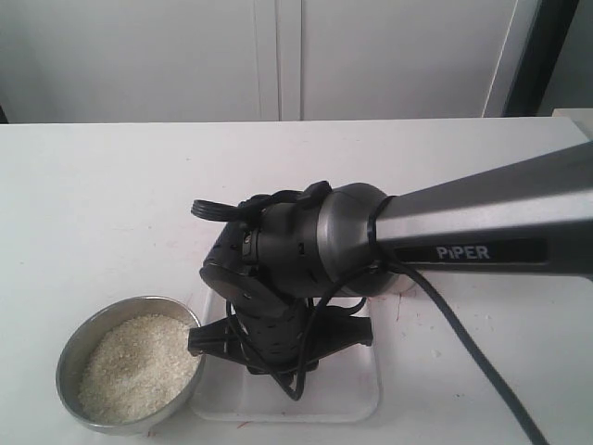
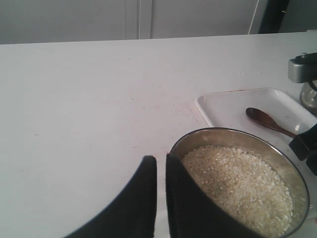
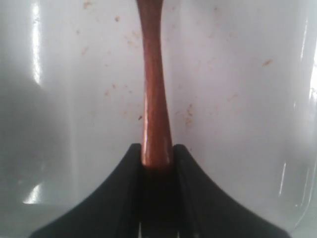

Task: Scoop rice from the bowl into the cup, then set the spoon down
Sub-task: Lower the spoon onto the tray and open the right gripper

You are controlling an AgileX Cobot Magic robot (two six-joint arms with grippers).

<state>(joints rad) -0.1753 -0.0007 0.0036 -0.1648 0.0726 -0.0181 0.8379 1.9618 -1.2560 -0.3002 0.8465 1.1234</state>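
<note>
The spoon point(image 2: 270, 121) lies low over the white tray point(image 2: 233, 106), its oval end pointing away from my right gripper point(image 3: 157, 148). That gripper is shut on the reddish-brown handle point(image 3: 154, 99) and points down at the tray. The wide steel bowl point(image 1: 74, 348) holds a heap of rice point(image 1: 134, 366) at the front left. My left gripper point(image 2: 161, 159) is slightly open and empty, right beside the bowl's rim point(image 2: 198, 135). A shiny rounded thing at the edge of the left wrist view point(image 2: 309, 96) may be the cup; the right arm hides it elsewhere.
The right arm point(image 1: 417, 232) reaches across from the right and covers much of the tray point(image 1: 357, 403). A black cable point(image 1: 473, 357) hangs from it over the table. White cabinet doors point(image 1: 278, 56) stand behind the table's far edge.
</note>
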